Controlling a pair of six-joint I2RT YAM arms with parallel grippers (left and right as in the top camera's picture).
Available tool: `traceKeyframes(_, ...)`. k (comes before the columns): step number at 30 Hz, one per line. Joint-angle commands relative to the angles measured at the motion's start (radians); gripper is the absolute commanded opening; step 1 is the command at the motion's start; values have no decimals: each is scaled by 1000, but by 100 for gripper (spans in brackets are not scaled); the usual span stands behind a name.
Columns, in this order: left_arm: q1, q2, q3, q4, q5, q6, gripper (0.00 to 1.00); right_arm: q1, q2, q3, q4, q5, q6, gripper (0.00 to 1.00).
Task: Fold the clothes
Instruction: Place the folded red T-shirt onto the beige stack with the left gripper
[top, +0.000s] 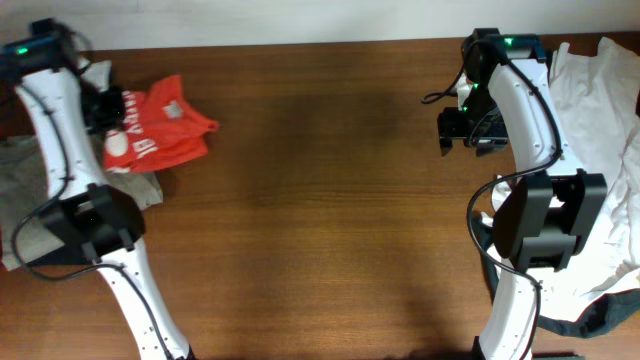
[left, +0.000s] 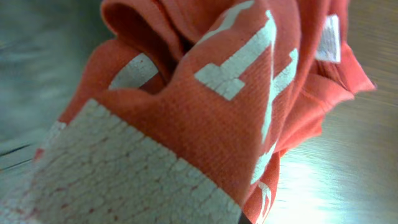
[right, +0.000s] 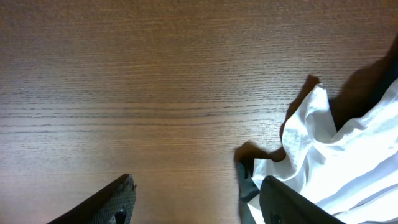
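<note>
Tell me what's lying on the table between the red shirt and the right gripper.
Nothing: the overhead view shows only bare wooden table between the red-orange T-shirt and the right gripper, whose jaws are open.

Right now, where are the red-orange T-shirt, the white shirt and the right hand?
red-orange T-shirt (top: 188, 128): overhead view, bunched cloth right of the lettering.
white shirt (top: 600, 90): overhead view, spread cloth near the right edge.
right hand (right: 196, 191): right wrist view, midway between its open fingertips.
</note>
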Motion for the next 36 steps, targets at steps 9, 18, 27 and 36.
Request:
traceKeyframes(9,381,-243,-238,-4,-72,-114,0,2,-18,5,-8,9,-7,68)
traceKeyframes(18,416,-243,-286,-4,-195,-159,74,2,-18,5,-19,9,-7,68)
traceKeyframes(27,232,-322,-286,-4,-77,-161,99,2,-18,5,21,-58,-7,83)
traceKeyframes(36,-439,-415,-512,-4,-220,-108,99,1,-18,5,-149,-151,-60,99)
